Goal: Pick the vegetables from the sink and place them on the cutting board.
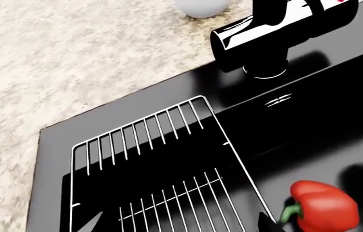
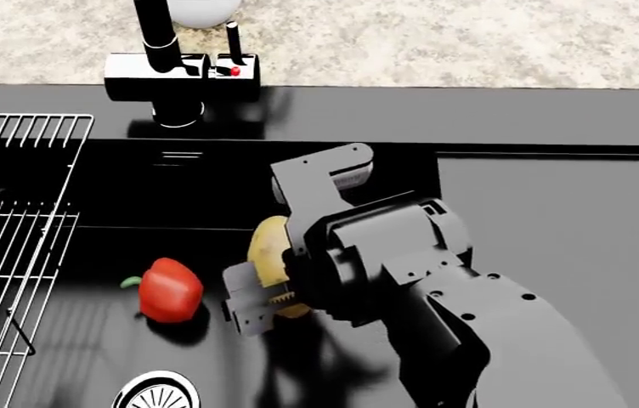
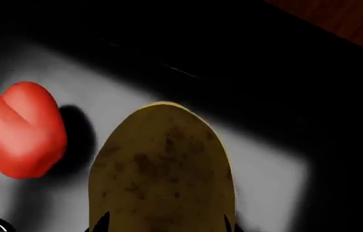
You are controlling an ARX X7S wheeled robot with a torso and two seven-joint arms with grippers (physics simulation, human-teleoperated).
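Note:
The tan potato [image 2: 268,259] sits between my right gripper's [image 2: 278,287] fingers, low in the black sink [image 2: 200,200]. In the right wrist view the potato [image 3: 162,169] fills the gap and both dark fingertips [image 3: 101,223] press its sides. The red bell pepper [image 2: 169,289] lies on the basin floor just left of the potato, green stem pointing left; it also shows in the right wrist view [image 3: 20,130] and the left wrist view [image 1: 323,207]. My left gripper [image 1: 175,227] is open and empty above the wire rack [image 1: 168,164]. The cutting board is out of view.
The tall black faucet [image 2: 161,59] stands at the sink's back rim. The wire rack [image 2: 8,246] covers the sink's left side. A round drain [image 2: 157,393] lies near the front. The dark grey drainboard [image 2: 569,221] is to the right. Speckled countertop [image 2: 444,38] runs behind.

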